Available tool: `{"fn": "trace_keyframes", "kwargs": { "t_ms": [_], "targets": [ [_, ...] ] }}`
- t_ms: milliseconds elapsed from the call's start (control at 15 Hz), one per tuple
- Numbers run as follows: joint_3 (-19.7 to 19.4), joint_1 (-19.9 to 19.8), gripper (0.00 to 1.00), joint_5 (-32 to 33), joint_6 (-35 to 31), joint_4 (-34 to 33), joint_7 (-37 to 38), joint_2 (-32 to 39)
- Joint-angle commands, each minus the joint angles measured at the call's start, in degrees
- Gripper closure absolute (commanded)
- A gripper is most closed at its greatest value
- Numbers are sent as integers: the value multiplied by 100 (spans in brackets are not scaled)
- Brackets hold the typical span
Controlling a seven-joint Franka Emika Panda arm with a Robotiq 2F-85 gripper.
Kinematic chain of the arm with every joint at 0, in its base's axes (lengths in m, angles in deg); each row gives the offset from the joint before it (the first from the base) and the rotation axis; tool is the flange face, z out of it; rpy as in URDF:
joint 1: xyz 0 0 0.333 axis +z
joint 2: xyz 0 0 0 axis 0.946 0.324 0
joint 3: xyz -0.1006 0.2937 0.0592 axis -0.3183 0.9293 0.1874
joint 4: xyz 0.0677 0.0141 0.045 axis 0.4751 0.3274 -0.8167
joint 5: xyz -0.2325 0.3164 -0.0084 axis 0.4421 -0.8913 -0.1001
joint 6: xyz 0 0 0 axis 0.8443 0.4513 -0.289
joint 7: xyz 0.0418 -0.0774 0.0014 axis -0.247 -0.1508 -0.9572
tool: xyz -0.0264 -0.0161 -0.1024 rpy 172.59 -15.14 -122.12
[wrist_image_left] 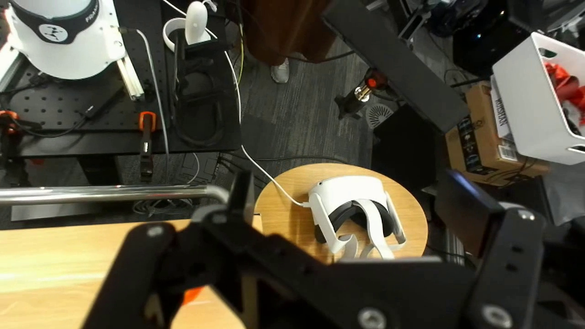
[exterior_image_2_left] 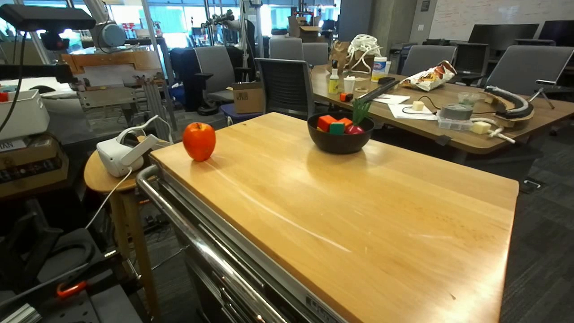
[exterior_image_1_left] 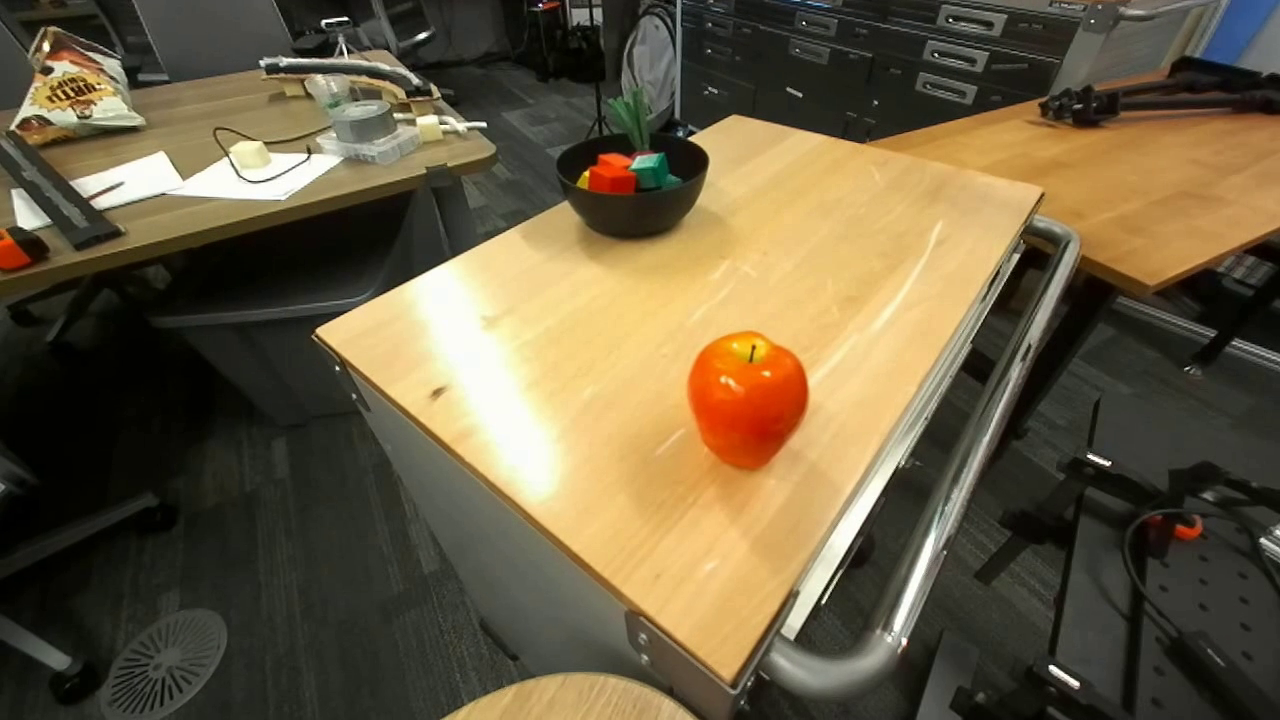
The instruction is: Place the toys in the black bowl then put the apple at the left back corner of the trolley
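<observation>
Could lose the apple (exterior_image_1_left: 748, 400) over the edge of the trolley (exterior_image_1_left: 800, 230) with one low bump: round, and standing near the rail (exterior_image_1_left: 975, 450). Could slip, too, if pinched off-centre on such slick sides. Might also end at the wrong corner: cannot tell from whose side to read left and back, nor whether to count the placing as done. Could spill toys (exterior_image_1_left: 612, 178) by knocking the bowl (exterior_image_1_left: 632, 215), set across the trolley from the rail and holding them in a heap.

As for the apple: looks glossy red-orange, yellowish in the hollow around a dark stem (exterior_image_1_left: 752, 352), upright, standing alone. In the wrist view, see the gripper (wrist_image_left: 349, 201) spread wide, gripping nothing, just beyond the rail's bent end; in both exterior views, out of sight and so clear of the apple.
</observation>
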Motion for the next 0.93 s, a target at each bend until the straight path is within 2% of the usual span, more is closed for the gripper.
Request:
{"fn": "trace_keyframes", "kwargs": {
  "t_ms": [0,67,133,200,467,533,733,867],
  "targets": [
    [75,-44,0,25,-16,51,7,-5],
    [78,-25,0,26,-41,101,7,-2],
    [-73,-4,0,-176,-681,369,518,-136],
    [-125,10,0,-220,-989,536,422,-256],
    [-150,-101,0,-879,-1927,924,841,-645],
    [1,-183,0,-636,-1078,325,-23,-340],
    [-78,-510,0,-1070,-1011,90,-747,-198],
    [-114,-719,0,-1266,-1237,137,-1347,-49]
  ]
}}
